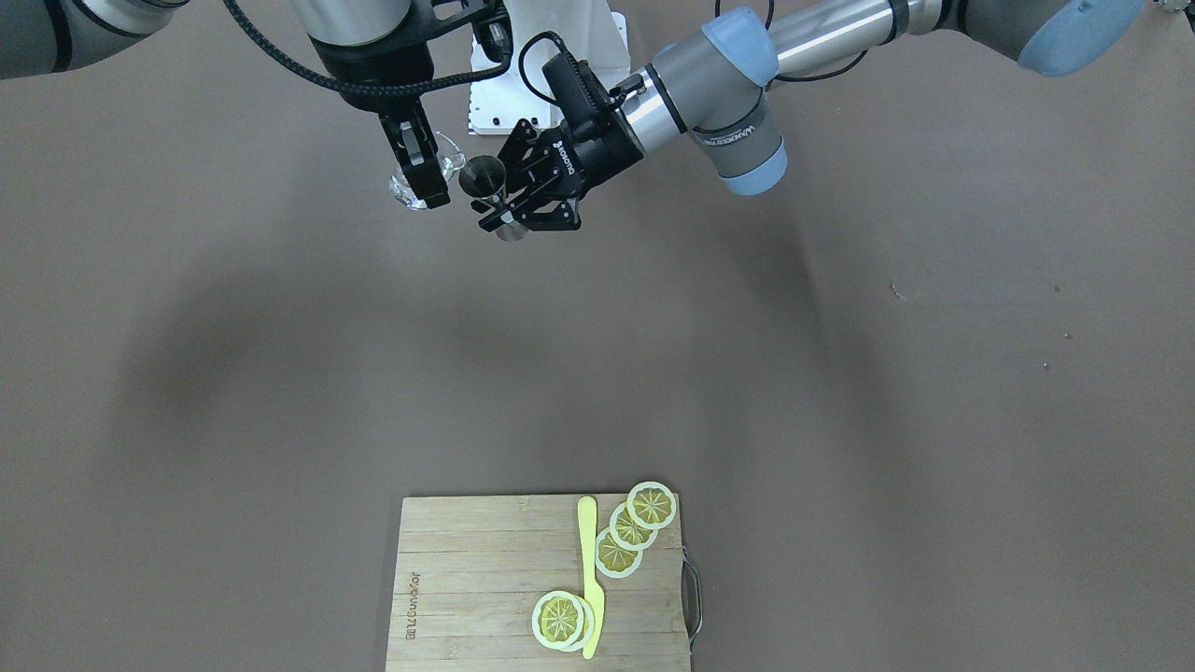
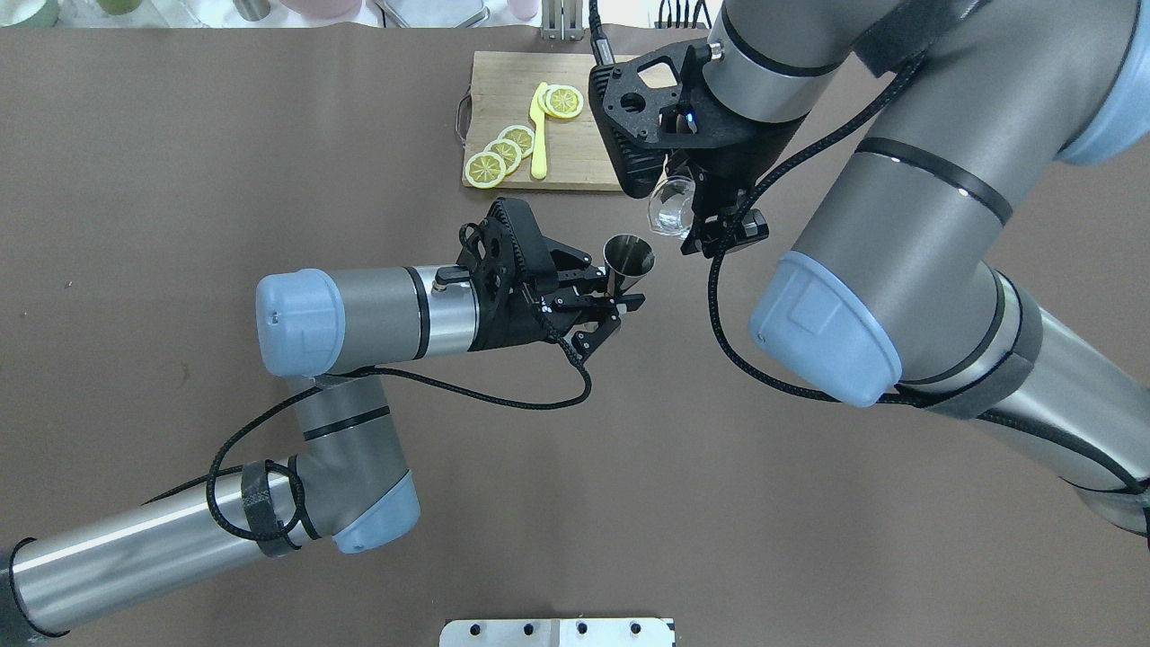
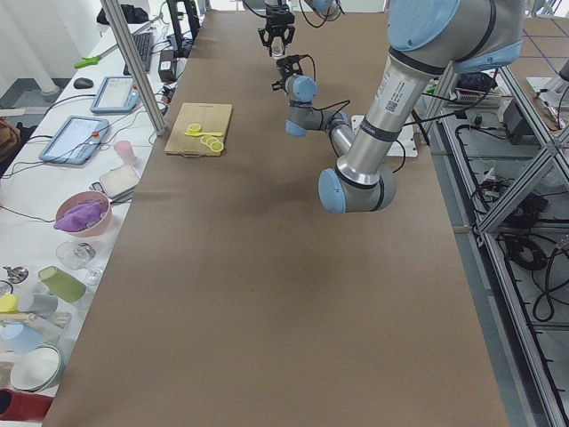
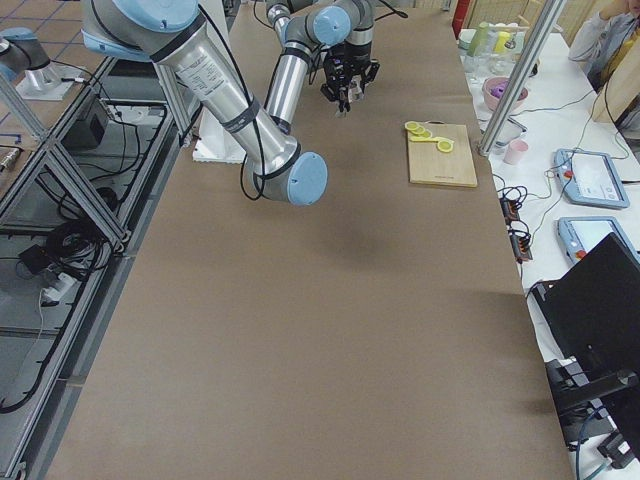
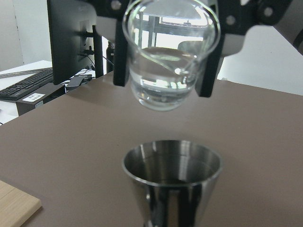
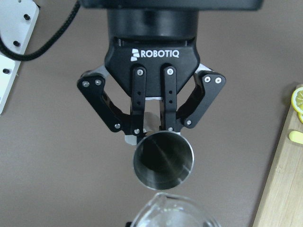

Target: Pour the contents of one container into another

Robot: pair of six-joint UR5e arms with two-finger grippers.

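One cup (image 2: 669, 212), one jigger (image 2: 629, 255), one cutting board (image 1: 467, 560).

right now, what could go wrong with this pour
1. The glass cup hangs beside, not squarely over, the jigger. The jigger's mouth is narrow, so a fast tip could spill onto the table.
2. The glass cup looks well filled with clear liquid, so the jigger might overflow.
3. The left gripper holds the jigger only at its thin waist, so a bump from the glass cup may tilt it.
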